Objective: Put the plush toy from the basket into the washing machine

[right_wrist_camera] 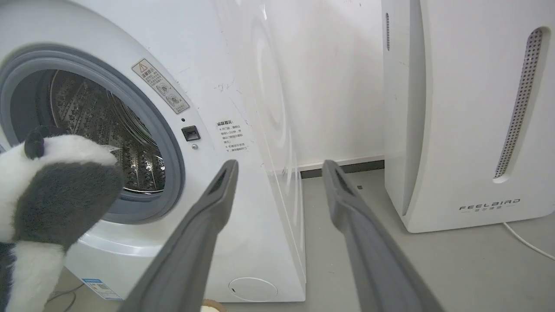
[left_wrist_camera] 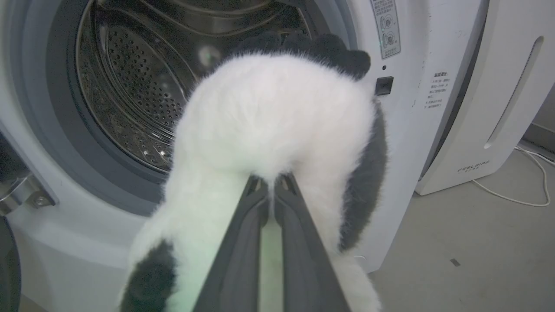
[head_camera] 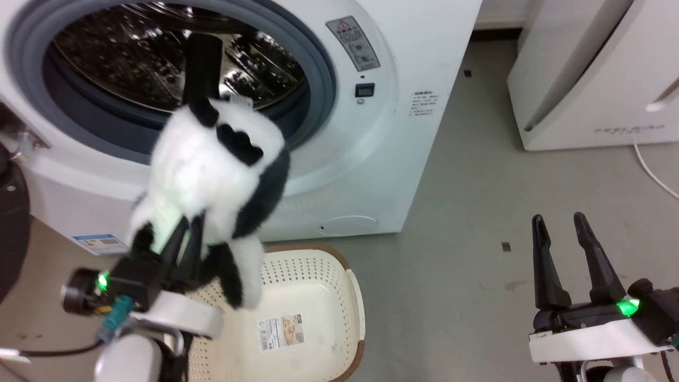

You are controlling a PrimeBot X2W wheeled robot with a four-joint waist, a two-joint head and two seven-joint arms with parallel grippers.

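- Left gripper (head_camera: 190,225) (left_wrist_camera: 269,184): the two dark fingers are closed almost together, with only a thin slit between them. They pinch the white fur of the plush toy (head_camera: 212,164) (left_wrist_camera: 269,112) (right_wrist_camera: 43,190). A green light glows at the gripper's base.
- Plush toy: it is held clear of the floor, a fluffy white body with black patches. Black limbs hang down on either side of the fingers. In the head view its lower end hangs over the far end of the basket (head_camera: 356,297), and its upper end overlaps the lower part of the porthole.
- Position against the opening: in the right wrist view the toy sits in front of the grey gasket (head_camera: 321,74) (right_wrist_camera: 173,160). Whether any part has crossed the gasket cannot be told.
- Washing machine (head_camera: 382,132) (left_wrist_camera: 407,173) (right_wrist_camera: 243,86): the porthole is open, exposing the shiny perforated steel drum (head_camera: 132,63) (left_wrist_camera: 130,86). The dark door (head_camera: 10,228) shows at the left edge, swung aside.
- Basket: it stands on the grey floor just before the machine's base. Its cream perforated bottom is bare apart from a paper label (head_camera: 281,331).
- Right gripper (head_camera: 558,220) (right_wrist_camera: 279,167): the fingers are spread well apart and hold nothing. It is well apart from the toy and basket, over bare floor.
- White slanted appliance (head_camera: 594,79) (left_wrist_camera: 477,108) (right_wrist_camera: 455,108): it stands to the right of the machine, with a white cable (head_camera: 652,170) on the floor beside it.
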